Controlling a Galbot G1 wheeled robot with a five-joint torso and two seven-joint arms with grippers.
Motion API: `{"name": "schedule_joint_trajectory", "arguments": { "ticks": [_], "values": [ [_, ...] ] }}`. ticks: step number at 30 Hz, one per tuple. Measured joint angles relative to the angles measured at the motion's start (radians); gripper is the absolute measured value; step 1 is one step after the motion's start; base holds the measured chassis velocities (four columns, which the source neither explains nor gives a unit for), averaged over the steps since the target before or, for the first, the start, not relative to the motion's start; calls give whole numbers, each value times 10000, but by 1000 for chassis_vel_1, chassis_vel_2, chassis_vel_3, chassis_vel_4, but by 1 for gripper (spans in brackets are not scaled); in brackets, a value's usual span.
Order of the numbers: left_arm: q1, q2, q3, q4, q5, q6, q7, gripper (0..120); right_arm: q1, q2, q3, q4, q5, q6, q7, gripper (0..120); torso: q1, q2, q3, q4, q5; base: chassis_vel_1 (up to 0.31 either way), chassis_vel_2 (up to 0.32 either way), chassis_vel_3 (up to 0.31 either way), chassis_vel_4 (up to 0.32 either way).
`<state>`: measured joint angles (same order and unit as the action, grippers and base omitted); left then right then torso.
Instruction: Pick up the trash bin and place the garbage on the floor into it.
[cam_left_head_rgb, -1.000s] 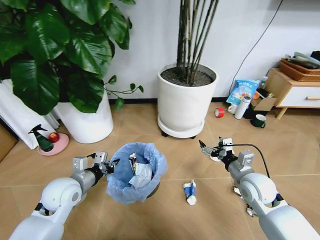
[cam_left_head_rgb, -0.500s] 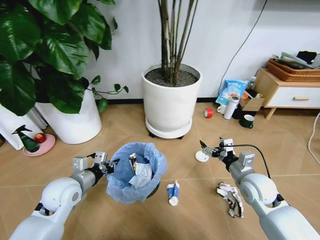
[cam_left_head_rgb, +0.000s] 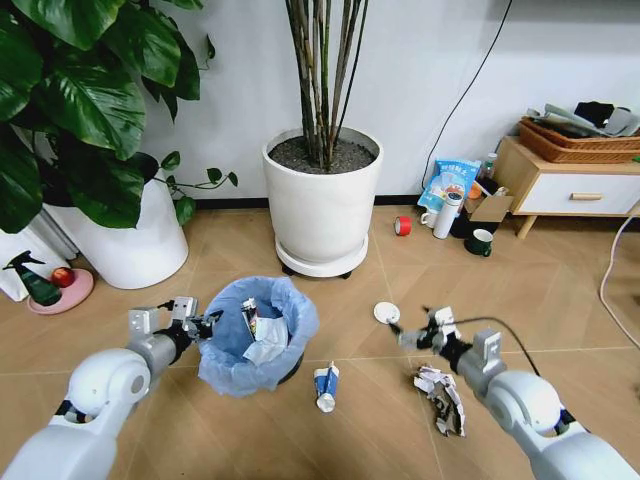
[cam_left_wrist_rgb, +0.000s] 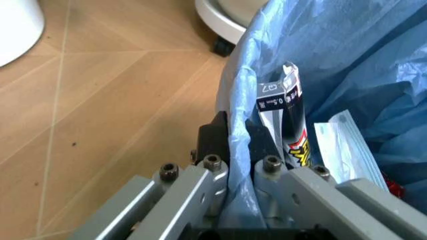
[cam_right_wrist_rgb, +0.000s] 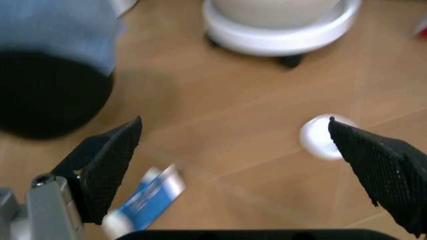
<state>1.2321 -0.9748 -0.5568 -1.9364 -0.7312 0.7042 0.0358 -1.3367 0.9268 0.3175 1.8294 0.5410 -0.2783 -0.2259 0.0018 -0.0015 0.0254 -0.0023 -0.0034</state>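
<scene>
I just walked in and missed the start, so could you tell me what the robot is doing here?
It is tidying litter into a trash bin. The left gripper is shut on the bin's bag-lined rim. The right gripper is open and empty above the floor, near a white disc. A blue and white tube and a crumpled wrapper also lie on the floor. Some trash is already in the bin.

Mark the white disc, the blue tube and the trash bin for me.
white disc (cam_left_head_rgb: 386, 312), head view, centre of its top face.
blue tube (cam_left_head_rgb: 324, 384), head view, middle of its body.
trash bin (cam_left_head_rgb: 222, 372), head view, blue bag over its near wall.
</scene>
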Motion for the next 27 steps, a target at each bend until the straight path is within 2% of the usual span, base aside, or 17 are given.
{"name": "schedule_joint_trajectory", "arguments": {
  "ticks": [2,4,6,9,21,27],
  "values": [
    [-5,34,-111,57,-35,14,13,0,337,-16,-676,-310,-32,0,0,100,0,0,0,1,4,0,0,0,0],
    [-3,41,-149,70,-45,17,19,0,467,-13,-914,-420,-48,-6,0,100,0,0,0,3,3,0,0,0,0],
    [33,86,-322,121,-117,40,47,0,1225,135,-1971,-1022,-79,-90,123,100,0,0,0,3,4,0,0,0,0],
    [119,166,-589,235,-167,68,157,0,1877,473,-2904,-1701,9,-544,506,100,0,0,1,3,3,0,0,0,0],
    [45,368,-655,390,-279,106,331,0,2429,1191,-3851,-2721,790,-1429,1549,100,0,0,0,-1,1,0,0,0,0],
    [105,382,-533,268,-283,116,318,0,2883,2373,-4314,-3406,1319,-1628,2427,100,0,0,1,1,0,0,0,0,0]
  ]
}}
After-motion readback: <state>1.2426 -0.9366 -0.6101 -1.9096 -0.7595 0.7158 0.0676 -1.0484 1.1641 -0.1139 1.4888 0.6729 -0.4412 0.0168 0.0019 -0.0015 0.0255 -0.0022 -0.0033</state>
